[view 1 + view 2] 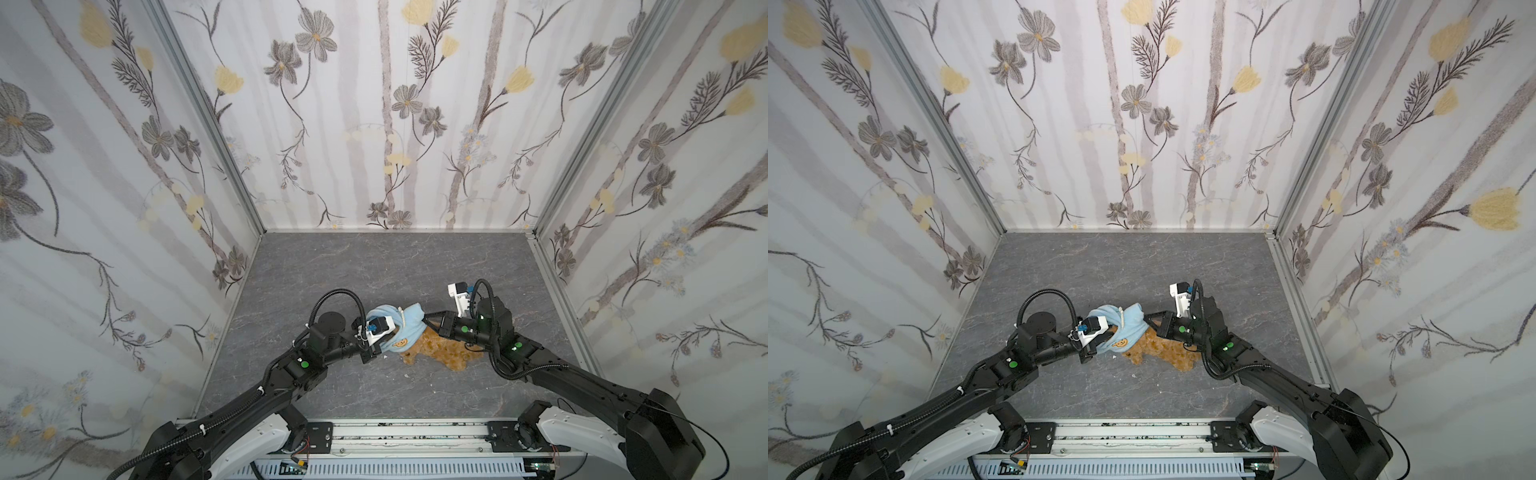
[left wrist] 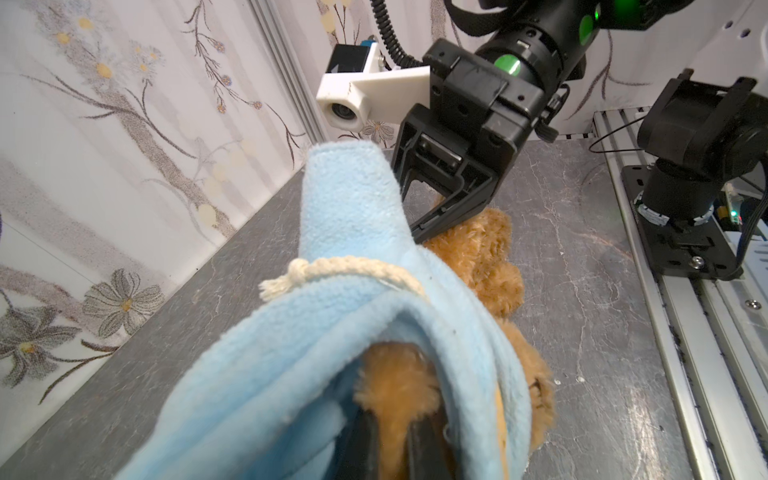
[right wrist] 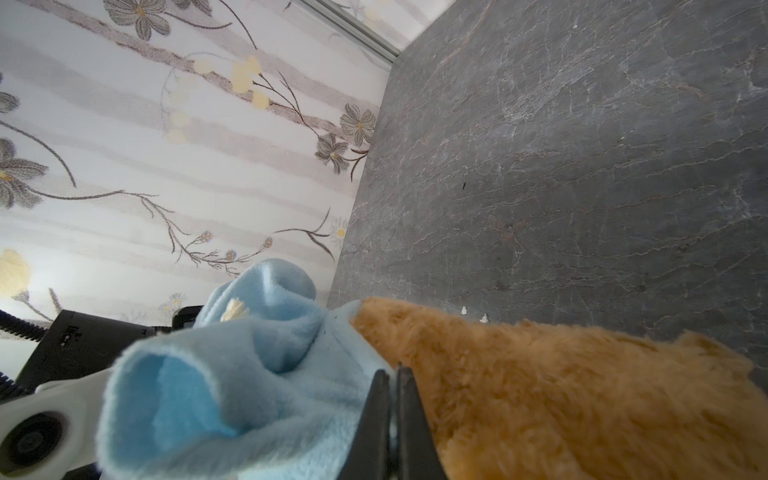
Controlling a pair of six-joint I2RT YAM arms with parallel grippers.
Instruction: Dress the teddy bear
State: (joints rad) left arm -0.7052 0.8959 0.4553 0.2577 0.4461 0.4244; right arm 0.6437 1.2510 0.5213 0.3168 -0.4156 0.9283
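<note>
Since the teddy bear was small curly plush, it likely handled light, soft and squashy: no breakage risk, but limbs would fold and fur could slip. Left side: left fingers sat nearly pressed together inside the opening of the light-blue hooded top, pinching brown fur, probably a limb, though the exact part was hidden. Middle: the top was bunched over the bear's upper part, and limp fleece like this would drag on fur rather than slide. The bear lay on the grey desk, legs uncovered. Right side: right fingers were pressed together on the top's edge where it met fur. Best holds, as a judgement: a limb near its base and the top's hem.
</note>
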